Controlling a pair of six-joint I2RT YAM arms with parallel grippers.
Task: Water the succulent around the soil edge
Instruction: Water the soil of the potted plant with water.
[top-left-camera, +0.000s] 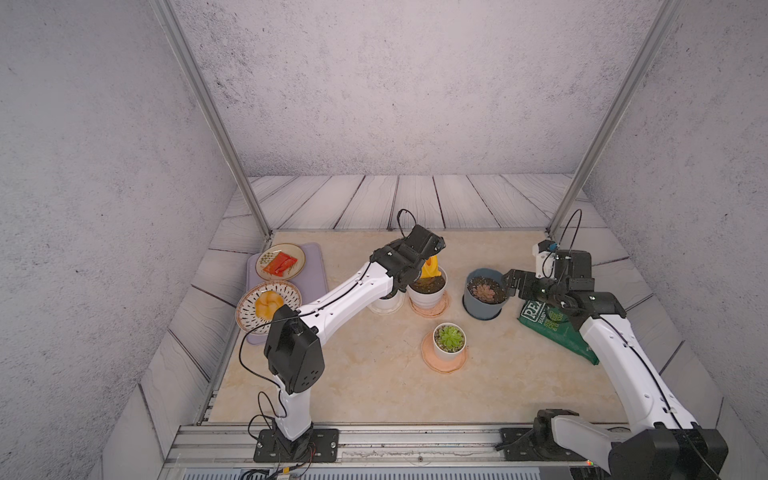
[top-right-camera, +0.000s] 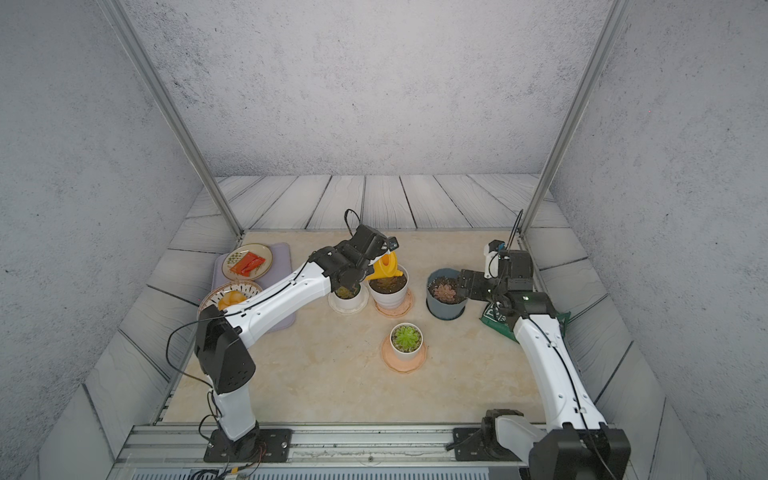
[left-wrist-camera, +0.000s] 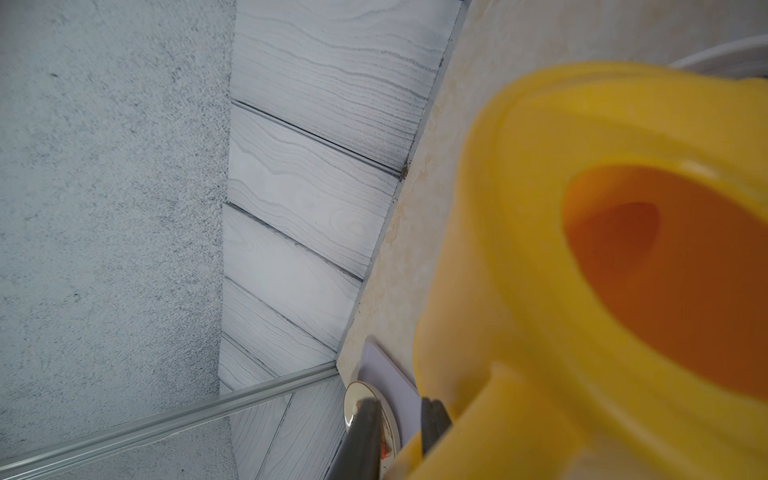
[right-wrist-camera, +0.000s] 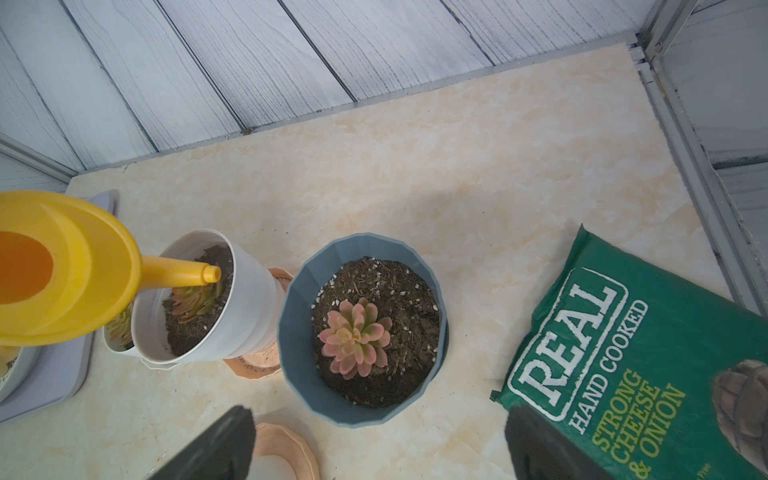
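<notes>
Two states we see: left end effector (left-wrist-camera: 399, 415) clamped on the yellow watering can (right-wrist-camera: 83, 266), spout above the white pot (right-wrist-camera: 249, 307) soil; right end effector (right-wrist-camera: 380, 419) spread wide.

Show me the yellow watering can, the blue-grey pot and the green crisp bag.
yellow watering can (right-wrist-camera: 83, 270): right wrist view, on its top beside the filling hole.
blue-grey pot (right-wrist-camera: 296, 332): right wrist view, on its inner wall.
green crisp bag (right-wrist-camera: 623, 353): right wrist view, on its printed front.

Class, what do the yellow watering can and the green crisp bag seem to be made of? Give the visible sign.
Yellow watering can: probably moulded plastic, smooth, matte; uniform colour, rounded ridges. Green crisp bag: likely thin printed film, slightly glossy; creased surface.
</notes>
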